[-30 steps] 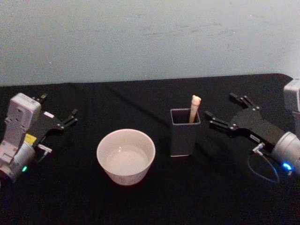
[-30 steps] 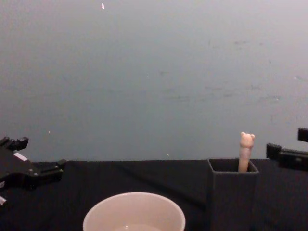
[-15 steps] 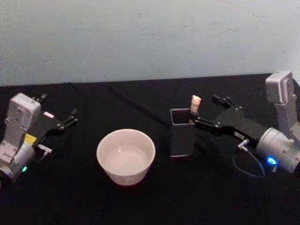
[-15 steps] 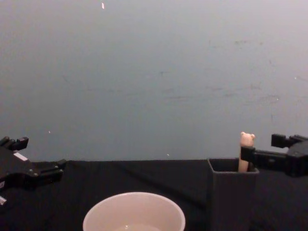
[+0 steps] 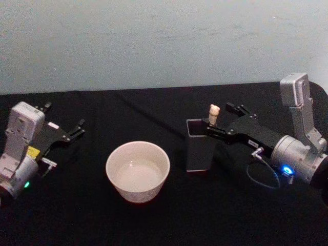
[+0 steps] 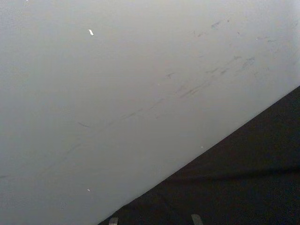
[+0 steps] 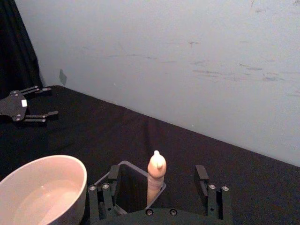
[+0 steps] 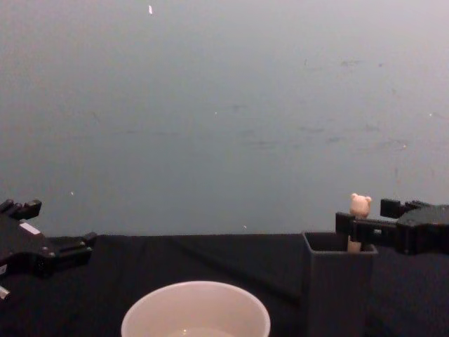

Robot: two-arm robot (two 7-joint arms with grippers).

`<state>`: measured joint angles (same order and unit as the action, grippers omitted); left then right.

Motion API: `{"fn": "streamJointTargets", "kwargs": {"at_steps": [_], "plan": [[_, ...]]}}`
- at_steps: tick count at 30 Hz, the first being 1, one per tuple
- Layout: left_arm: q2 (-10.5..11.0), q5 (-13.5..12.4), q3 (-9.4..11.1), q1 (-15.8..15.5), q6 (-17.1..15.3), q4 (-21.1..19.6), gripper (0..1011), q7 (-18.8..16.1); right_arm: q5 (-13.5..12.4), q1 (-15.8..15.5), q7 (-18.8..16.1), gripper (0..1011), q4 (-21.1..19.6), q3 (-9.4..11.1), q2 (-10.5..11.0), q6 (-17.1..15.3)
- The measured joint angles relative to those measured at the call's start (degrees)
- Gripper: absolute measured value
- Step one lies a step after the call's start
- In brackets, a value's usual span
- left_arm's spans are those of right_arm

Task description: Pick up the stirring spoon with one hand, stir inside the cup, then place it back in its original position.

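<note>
Nearest the robot, the cup (image 5: 137,170) sits on the black tabletop (image 5: 154,225), wide and cream-white, with a little clear liquid in its bottom. Just beyond it, to its right, stands a dark grey square holder (image 5: 200,148), apart from the cup. The stirring spoon (image 5: 213,114) stands in the holder's far right corner, nearly upright, with its beige bear-head handle poking above the rim (its metal bowl is hidden inside).

The right tool (image 7: 156,180) reaches in from the right at the height of that handle. Its fingers (image 7: 201,174) are spread wide, one on each side of the handle. The right wrist view shows a gap on both sides, so it holds nothing.

Well off to the left, the left tool (image 5: 61,120) rests low over the tabletop at about the same depth, its fingers also spread and holding nothing. A pale blue-grey wall (image 5: 164,41) closes the scene behind.
</note>
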<state>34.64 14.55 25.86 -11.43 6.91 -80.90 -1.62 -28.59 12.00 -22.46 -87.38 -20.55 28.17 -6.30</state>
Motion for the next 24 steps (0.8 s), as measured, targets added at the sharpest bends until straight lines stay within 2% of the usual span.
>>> {"fn": "streamJointTargets", "kwargs": {"at_steps": [15,24], "plan": [[0.0,0.0,0.0,0.0,0.0,0.0,1001,0.0,0.9,1.3,0.5,1000,1.6,0.5,-2.0,-1.2],[0.0,0.0,0.0,0.0,0.0,0.0,1001,0.0,1.0,1.3,0.6,1000,1.6,0.5,-2.0,-1.3]]}}
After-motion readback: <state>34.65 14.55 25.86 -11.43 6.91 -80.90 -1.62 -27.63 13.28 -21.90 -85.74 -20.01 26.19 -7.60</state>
